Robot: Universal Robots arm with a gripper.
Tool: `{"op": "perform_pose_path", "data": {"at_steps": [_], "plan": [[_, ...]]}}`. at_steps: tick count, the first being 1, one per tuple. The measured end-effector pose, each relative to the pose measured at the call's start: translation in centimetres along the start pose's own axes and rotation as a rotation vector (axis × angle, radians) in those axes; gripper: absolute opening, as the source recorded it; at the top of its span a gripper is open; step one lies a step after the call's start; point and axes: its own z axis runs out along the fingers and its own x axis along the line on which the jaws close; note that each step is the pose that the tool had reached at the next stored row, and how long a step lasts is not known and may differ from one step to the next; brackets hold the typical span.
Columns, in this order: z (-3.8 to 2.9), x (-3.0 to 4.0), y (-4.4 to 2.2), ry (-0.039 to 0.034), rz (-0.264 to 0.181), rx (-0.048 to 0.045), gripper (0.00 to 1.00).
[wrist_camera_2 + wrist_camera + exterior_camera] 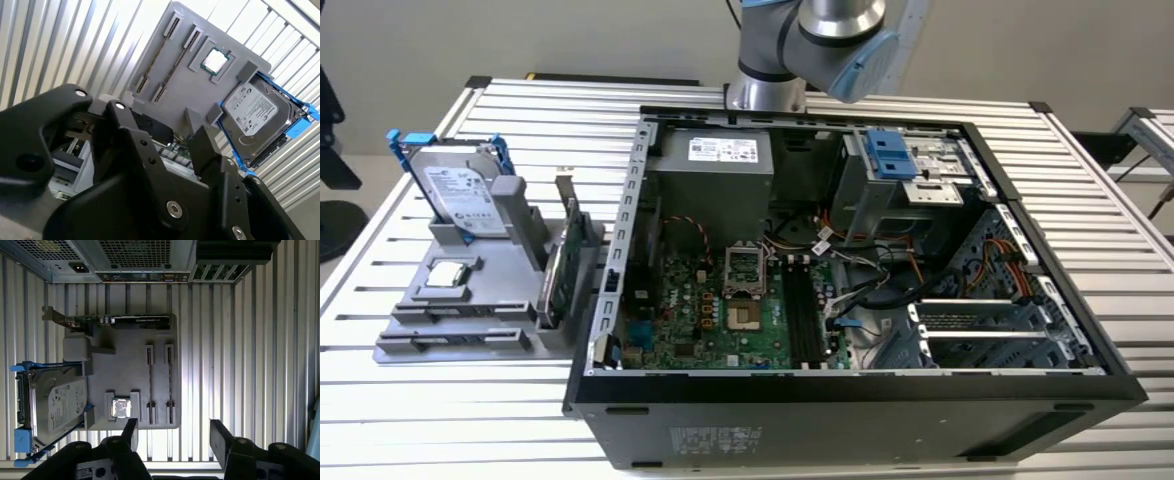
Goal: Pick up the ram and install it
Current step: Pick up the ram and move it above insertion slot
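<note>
The ram point(150, 377) is a slim dark strip standing edge-on in a slot of the grey holder point(125, 365), w/ a second like strip in the parallel slot just beside it. Both wrist views show the pair; in the second wrist view the ram point(159, 52) runs slantwise across the holder point(200, 95).

On the same holder sit a square chip point(120, 408) near the slot ends, an HDD w/ blue rails point(52, 405) propped at one side, and a green card w/ metal bracket point(132, 320) on edge along the side toward the PC case point(135, 262).

The gripper point(174, 425) hangs clear of the holder w/ its fingers point(131, 432) spread wide and nothing btw. them. The second wrist view has the gripper point(160, 125) close up.

The exterior view adds what the wrist cams lack:
- The robot arm point(821, 40) rises behind the case.
- The case point(854, 385) lies open on the slatted table point(454, 420).
- The mobo point(714, 310) and its dark memory slots point(803, 310) are exposed.
- The holder point(454, 300) stands at the exterior view's left, just beside the case.
- The sticks are too thin to make out there.
</note>
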Motion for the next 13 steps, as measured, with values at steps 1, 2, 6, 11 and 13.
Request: {"op": "perform_pose_path", "data": {"at_steps": [1,2,6,11,13], "plan": [[0.00,0.00,0.00,0.0000,0.000,0.0000,0.00],[0.00,0.00,0.00,0.0000,0.000,0.0000,0.00],[0.00,0.00,0.00,0.0000,0.000,0.0000,0.00],[0.00,0.01,0.00,0.0000,0.000,0.0000,1.00],[0.00,0.01,0.00,0.0000,0.000,0.0000,1.00]]}}
